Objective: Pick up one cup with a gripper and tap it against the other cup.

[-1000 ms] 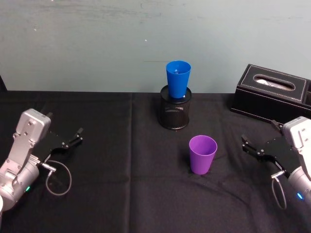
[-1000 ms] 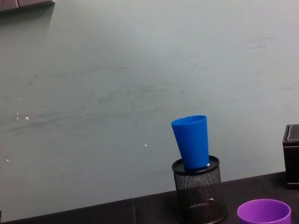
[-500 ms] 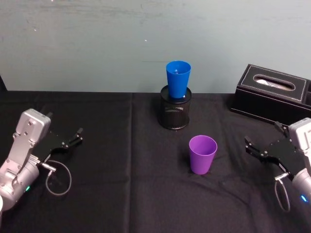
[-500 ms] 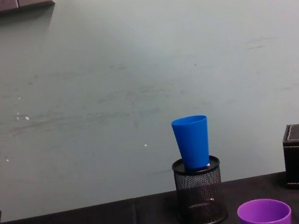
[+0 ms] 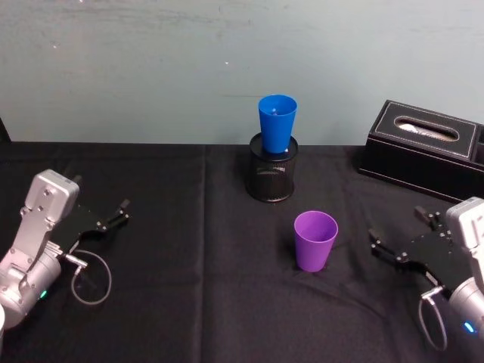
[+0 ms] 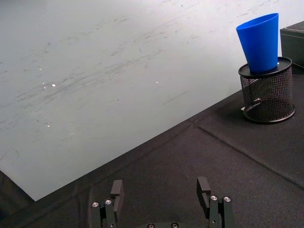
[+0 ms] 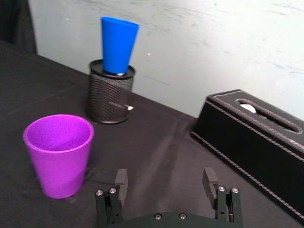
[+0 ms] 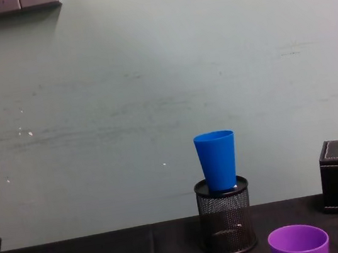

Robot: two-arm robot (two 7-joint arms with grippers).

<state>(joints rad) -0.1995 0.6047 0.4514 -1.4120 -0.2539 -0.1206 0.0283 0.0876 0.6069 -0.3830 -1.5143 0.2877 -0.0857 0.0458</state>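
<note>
1. Two cups in your head view: purple cup [image 5: 315, 240] upright on the table [image 5: 189, 287], blue cup [image 5: 277, 123] on the mesh holder [image 5: 273, 178] behind it.
2. Left wrist view: your left gripper [image 6: 160, 187] is spread, well apart from the blue cup.
3. Right wrist view: your right gripper [image 7: 165, 183] is spread, empty, near the purple cup.
4. Chest view: purple cup's rim sits low, right of the holder.

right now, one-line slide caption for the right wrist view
Open right gripper near purple cup; blue cup on mesh holder behind.
</note>
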